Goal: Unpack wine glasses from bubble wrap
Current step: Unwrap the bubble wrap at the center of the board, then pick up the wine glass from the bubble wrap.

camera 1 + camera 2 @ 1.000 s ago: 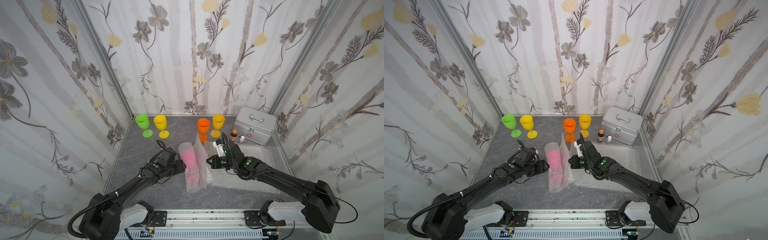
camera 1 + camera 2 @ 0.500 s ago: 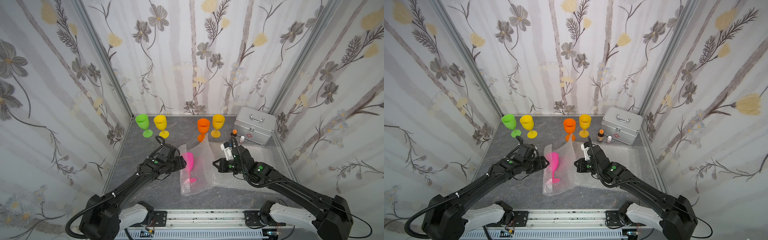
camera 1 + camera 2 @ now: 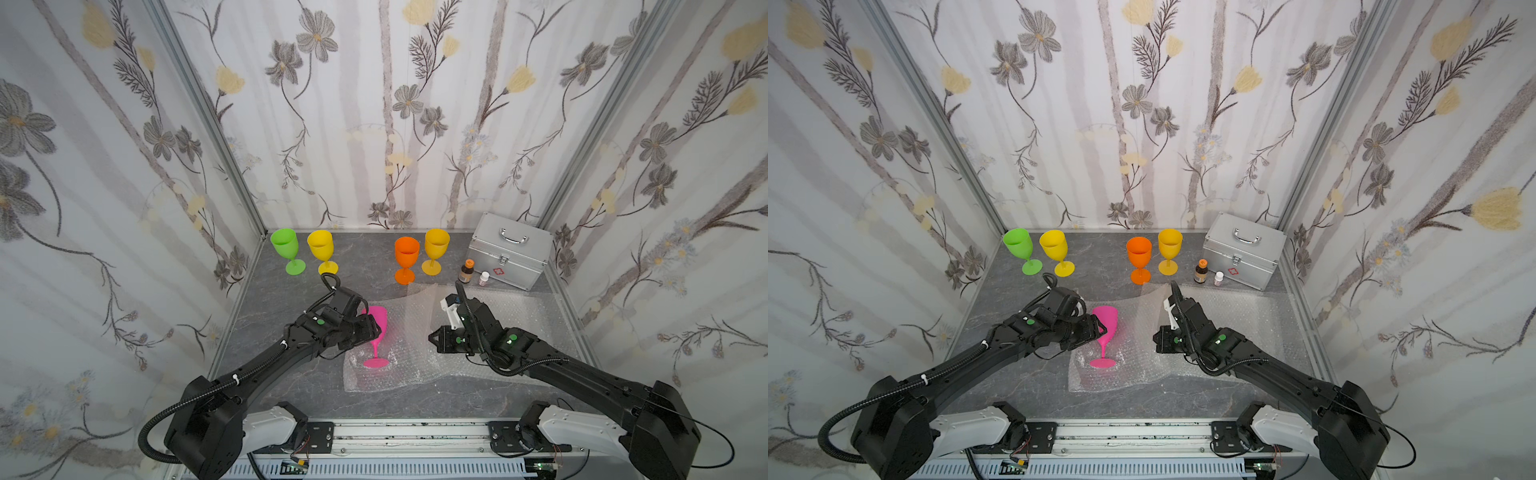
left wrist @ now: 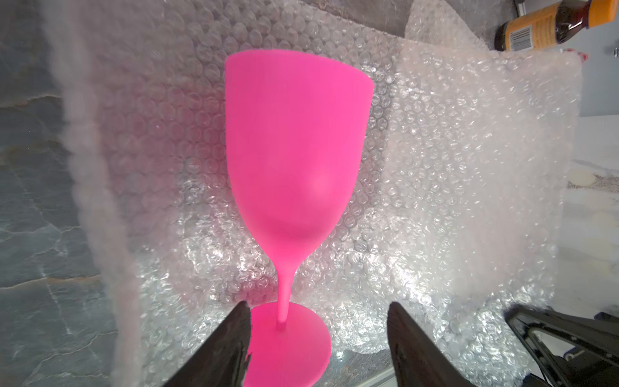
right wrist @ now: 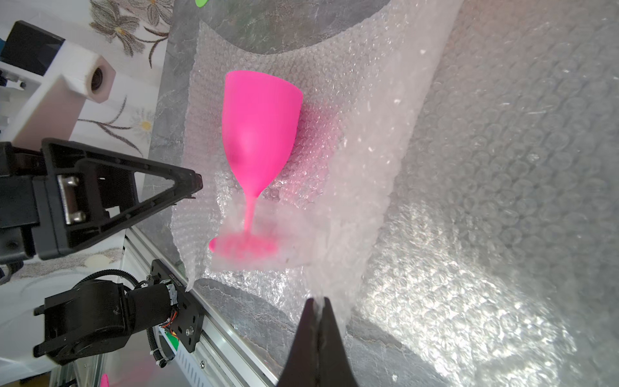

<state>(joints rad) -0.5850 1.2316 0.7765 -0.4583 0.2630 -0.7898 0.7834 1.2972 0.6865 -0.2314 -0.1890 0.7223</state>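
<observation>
A hot pink wine glass (image 3: 377, 322) (image 4: 294, 150) lies on its side on unrolled bubble wrap (image 3: 415, 332) (image 5: 368, 134) mid-table, with its foot toward the front. My left gripper (image 3: 368, 332) (image 4: 318, 305) is open. Its fingers (image 4: 234, 335) hover beside the glass's bowl, to its left. My right gripper (image 3: 432, 338) (image 5: 318, 300) is shut on the wrap's edge and holds that flap raised to the right of the glass. The glass's foot lies uncovered on the wrap. Lime green (image 3: 286, 245), yellow (image 3: 321, 247), orange (image 3: 406, 253) and amber (image 3: 436, 243) glasses stand at the back.
A silver metal case (image 3: 511, 253) stands at the back right, with a brown orange-capped bottle (image 3: 467, 271) and a small white bottle (image 3: 484, 277) in front of it. More flat bubble wrap (image 3: 528, 316) lies under my right arm. Papered walls close three sides.
My right gripper has pulled the wrap rightward, unrolling it, so the pink glass now lies bare. My left gripper has come in beside its bowl.
</observation>
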